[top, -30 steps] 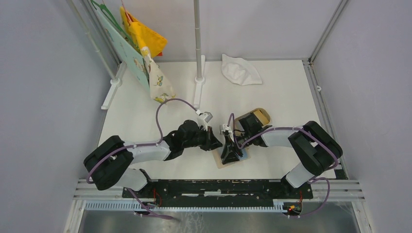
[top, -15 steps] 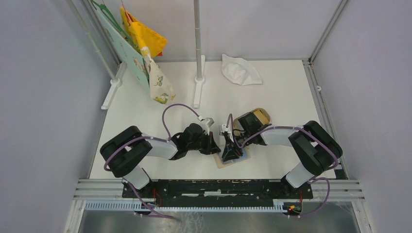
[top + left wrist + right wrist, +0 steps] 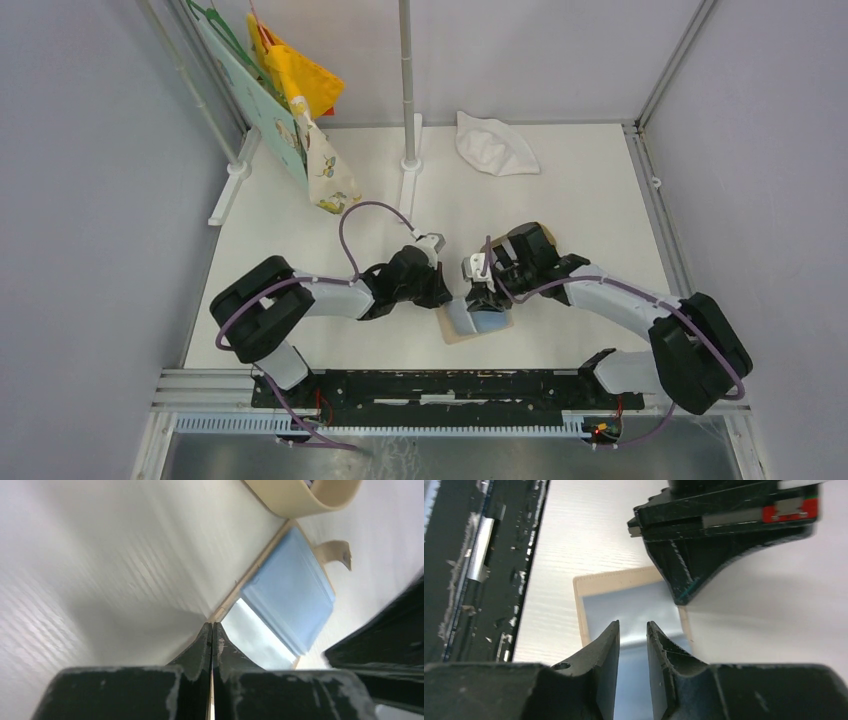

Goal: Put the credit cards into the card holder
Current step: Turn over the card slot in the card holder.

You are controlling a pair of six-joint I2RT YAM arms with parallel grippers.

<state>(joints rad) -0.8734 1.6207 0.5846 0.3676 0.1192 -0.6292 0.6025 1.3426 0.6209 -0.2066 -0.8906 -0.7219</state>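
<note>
On the white table (image 3: 300,230) the card holder (image 3: 478,325) lay open, blue lining up. The left gripper (image 3: 212,628), fully closed, met its left edge. The right gripper (image 3: 633,630) hovered over the lining, jaws slightly apart, holding nothing.

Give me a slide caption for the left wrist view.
Left gripper, jaws shut, at the edge of the open card holder.

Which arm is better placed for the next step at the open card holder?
Right, probably. The right fingers hang slightly parted and empty over the card holder, free for the next pick. The left fingers are shut at its beige edge, seemingly steadying it.
</note>
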